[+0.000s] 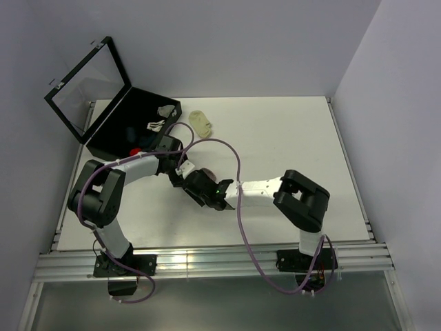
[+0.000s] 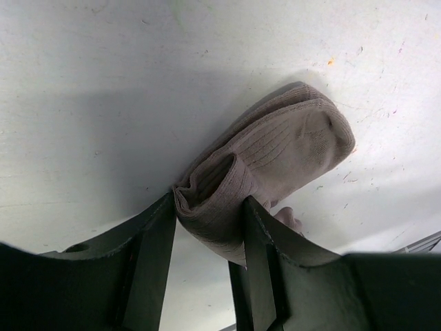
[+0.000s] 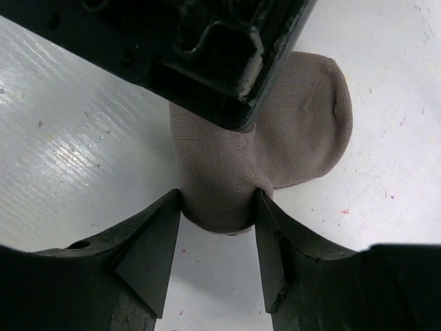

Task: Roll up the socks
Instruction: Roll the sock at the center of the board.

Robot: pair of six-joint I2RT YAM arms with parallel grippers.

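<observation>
A dusty-pink sock (image 2: 275, 158), partly rolled, lies on the white table (image 1: 289, 138) between the two arms. My left gripper (image 2: 209, 203) is shut on the rolled end, its fingers pressing both sides of the roll. My right gripper (image 3: 218, 200) reaches, part open, around the same sock (image 3: 303, 124) from the opposite side, with both fingers touching the bundle. The rounded toe lies flat beyond the roll. From above, the sock (image 1: 207, 171) is mostly hidden under the left gripper (image 1: 185, 176) and right gripper (image 1: 201, 187). The left gripper's body (image 3: 207, 55) hangs over the sock in the right wrist view.
An open black case (image 1: 110, 141) with its lid (image 1: 86, 86) raised stands at the back left, holding small white-grey items (image 1: 162, 117) and something red (image 1: 136, 150). A small pale-yellow sock (image 1: 201, 122) lies beside the case. Purple cables (image 1: 234, 162) loop over the arms.
</observation>
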